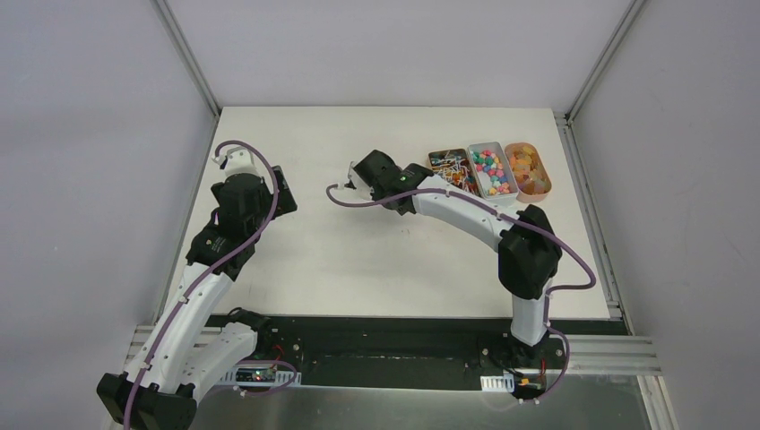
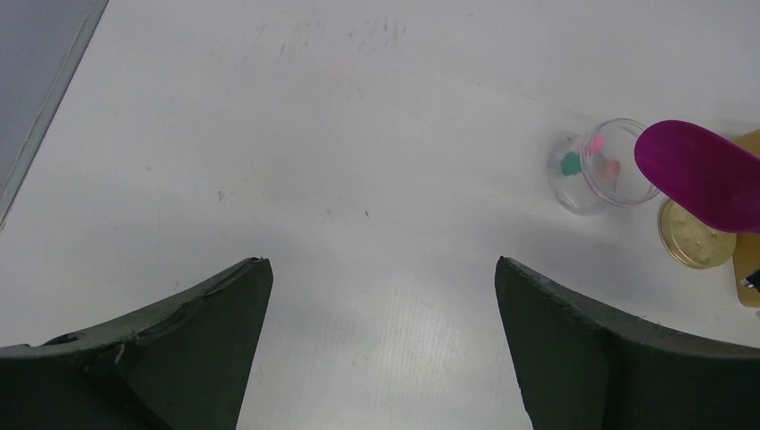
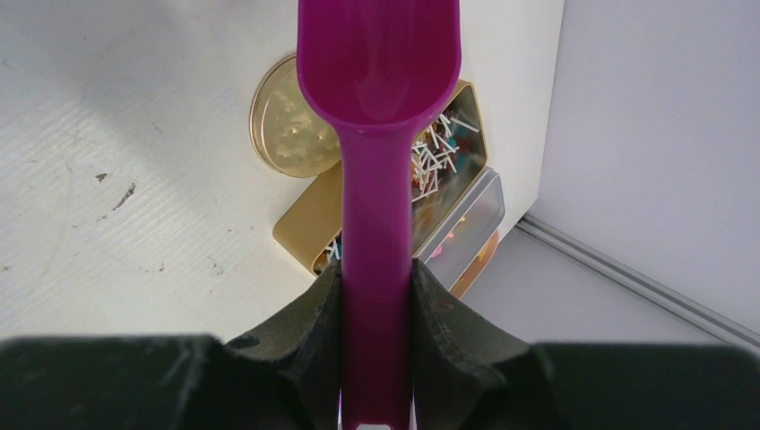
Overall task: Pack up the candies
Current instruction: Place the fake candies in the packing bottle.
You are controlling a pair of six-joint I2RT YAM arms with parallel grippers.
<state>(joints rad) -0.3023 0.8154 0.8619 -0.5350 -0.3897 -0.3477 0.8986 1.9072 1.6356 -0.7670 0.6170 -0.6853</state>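
Tiny mixed-colour candies (image 1: 491, 170) fill a grey tray (image 1: 476, 179) at the back right. A small clear jar (image 2: 600, 166) stands on the table with a few candies (image 2: 571, 164) inside. My right gripper (image 3: 376, 278) is shut on the handle of a purple scoop (image 3: 381, 63), whose bowl is empty and hangs over a gold lid (image 3: 282, 125). In the left wrist view the scoop (image 2: 703, 175) sits just right of the jar. From above, the right gripper (image 1: 376, 172) covers that spot. My left gripper (image 2: 384, 264) is open over bare table, left of the jar.
A gold tray (image 1: 446, 168) of small sticks sits left of the grey tray, and an orange tray (image 1: 529, 170) of gummies sits to its right. The gold lid (image 2: 695, 237) lies flat beside the jar. The table's right edge and wall are close behind the trays.
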